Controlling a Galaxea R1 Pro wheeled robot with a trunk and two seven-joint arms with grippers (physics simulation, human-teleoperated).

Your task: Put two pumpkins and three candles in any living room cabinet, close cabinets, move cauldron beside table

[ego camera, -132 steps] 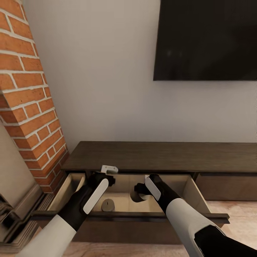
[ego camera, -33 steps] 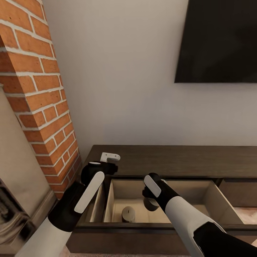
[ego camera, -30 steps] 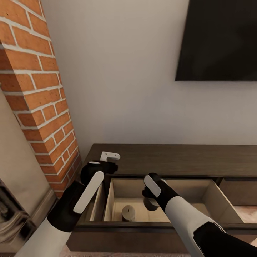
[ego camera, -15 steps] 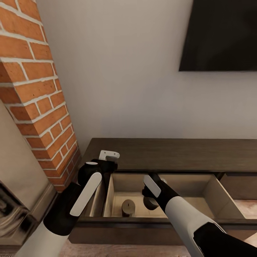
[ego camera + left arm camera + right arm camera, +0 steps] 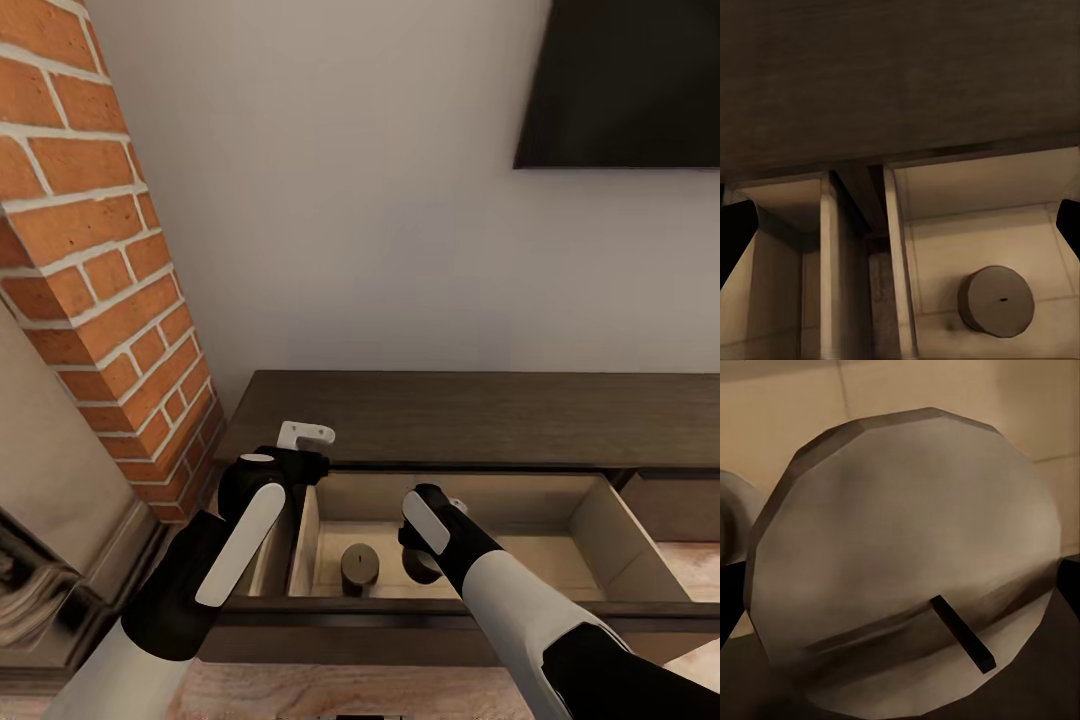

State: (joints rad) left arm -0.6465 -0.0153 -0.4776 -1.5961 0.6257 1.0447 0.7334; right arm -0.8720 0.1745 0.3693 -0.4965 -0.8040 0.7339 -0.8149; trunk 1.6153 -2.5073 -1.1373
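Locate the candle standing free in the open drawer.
In the head view, the candle stands upright on the pale floor of the cabinet's open drawer, near its left wall, just left of the right gripper.

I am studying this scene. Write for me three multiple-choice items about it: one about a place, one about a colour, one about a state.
1. Where is the candle that stands alone?
A. On top of the cabinet
B. Inside the open drawer
C. On the floor

2. What colour is the inside of the drawer?
A. Pale wood
B. Brick red
C. Black

3. In what state is the left tool?
A. Shut on a pumpkin
B. Shut on a candle
C. Open, with nothing between its fingers

Answers:
1 B: the head view shows it upright on the drawer floor, below the dark top of the cabinet.
2 A: its walls and floor are light beige wood, unlike the dark brown front.
3 C: in the left wrist view the fingertips sit far apart at the picture's edges, with only the cabinet beyond them.
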